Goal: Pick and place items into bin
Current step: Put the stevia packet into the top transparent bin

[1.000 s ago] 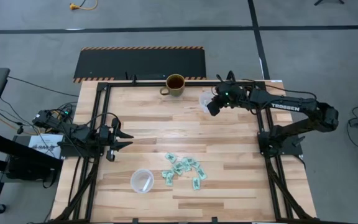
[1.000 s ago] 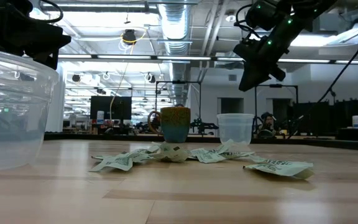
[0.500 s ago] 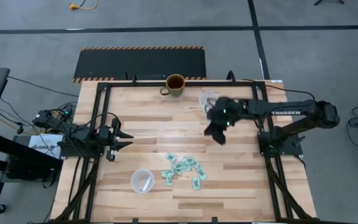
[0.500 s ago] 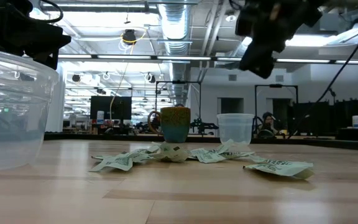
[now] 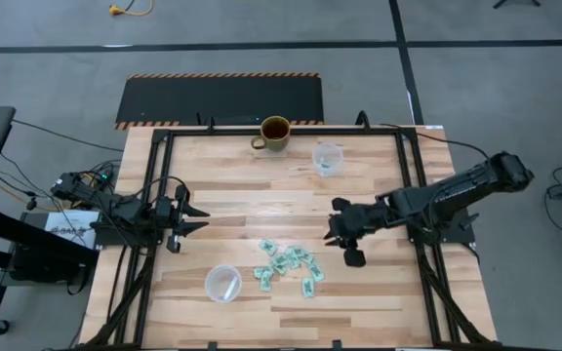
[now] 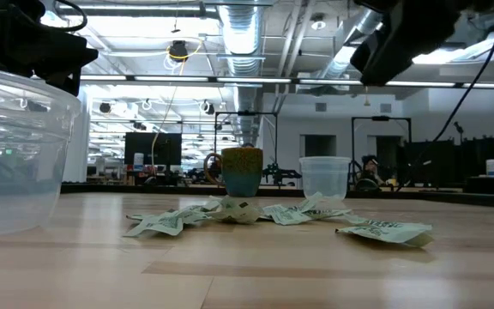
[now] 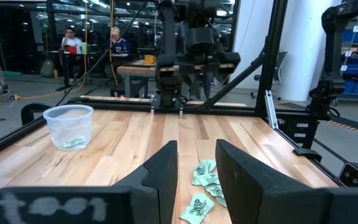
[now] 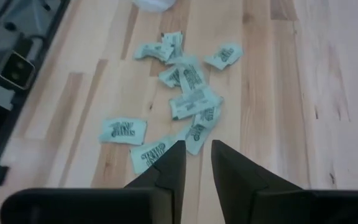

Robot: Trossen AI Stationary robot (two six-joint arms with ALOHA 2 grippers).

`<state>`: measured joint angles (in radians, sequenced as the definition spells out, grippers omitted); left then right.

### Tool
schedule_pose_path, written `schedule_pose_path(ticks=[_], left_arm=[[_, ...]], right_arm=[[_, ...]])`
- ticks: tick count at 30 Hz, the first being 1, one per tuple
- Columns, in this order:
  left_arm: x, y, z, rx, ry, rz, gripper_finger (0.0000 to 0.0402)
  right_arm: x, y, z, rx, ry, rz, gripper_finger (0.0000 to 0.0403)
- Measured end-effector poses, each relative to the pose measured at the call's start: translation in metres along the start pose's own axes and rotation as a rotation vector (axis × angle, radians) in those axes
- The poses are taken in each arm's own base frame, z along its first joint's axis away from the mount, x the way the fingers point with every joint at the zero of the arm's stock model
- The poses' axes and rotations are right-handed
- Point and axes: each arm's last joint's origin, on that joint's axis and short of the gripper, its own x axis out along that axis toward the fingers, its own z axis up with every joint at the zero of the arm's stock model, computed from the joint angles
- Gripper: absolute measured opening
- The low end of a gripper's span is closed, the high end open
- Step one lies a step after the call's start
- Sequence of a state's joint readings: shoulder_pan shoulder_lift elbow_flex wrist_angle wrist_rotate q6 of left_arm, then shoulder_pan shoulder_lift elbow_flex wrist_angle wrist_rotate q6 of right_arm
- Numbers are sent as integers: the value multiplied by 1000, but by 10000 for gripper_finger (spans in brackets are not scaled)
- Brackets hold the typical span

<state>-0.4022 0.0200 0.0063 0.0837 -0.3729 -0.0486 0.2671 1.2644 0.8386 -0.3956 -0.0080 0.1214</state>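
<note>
Several pale green wrapped items (image 5: pixel 287 263) lie in a loose pile on the wooden table, toward its near edge; they also show in the right wrist view (image 8: pixel 185 93) and the low view (image 6: pixel 281 215). My right gripper (image 5: pixel 338 237) hangs open above the table, just right of the pile and slanting down toward it, with nothing between its fingers (image 8: pixel 197 168). A small clear cup (image 5: pixel 328 158) stands at the far right with one green item (image 7: pixel 73 142) inside. My left gripper (image 5: pixel 188 219) waits open at the table's left, pointing level (image 7: pixel 196 168).
A yellow-green mug (image 5: pixel 275 133) stands at the far edge. A second clear container (image 5: pixel 222 283) stands left of the pile and looms large in the low view (image 6: pixel 15 154). Dark frame rails (image 5: pixel 159 195) run along both table sides. People sit in the room beyond.
My right gripper has swung from above the far clear cup toward the table's near edge, staying at about the same height. It has rolled and now tips down toward the pile of items. The items and cups have not moved.
</note>
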Motion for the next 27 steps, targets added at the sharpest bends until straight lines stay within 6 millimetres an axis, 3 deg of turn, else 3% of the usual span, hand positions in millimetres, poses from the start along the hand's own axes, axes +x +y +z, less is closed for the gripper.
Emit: schedule_pose_path(ticks=[8,16,22,27], left_arm=[[0,0,0,0,0,0,98],[0,0,0,0,-1,0,98],[0,0,0,0,-1,0,98],[0,0,0,0,-1,0,98]], right_arm=[[13,10,-11,-35,13,-9,131],[65,17,-25,-61,138,-5,197],[98,24,-45,-88,266,-3,210],[113,32,-53,-119,322,-2,205]])
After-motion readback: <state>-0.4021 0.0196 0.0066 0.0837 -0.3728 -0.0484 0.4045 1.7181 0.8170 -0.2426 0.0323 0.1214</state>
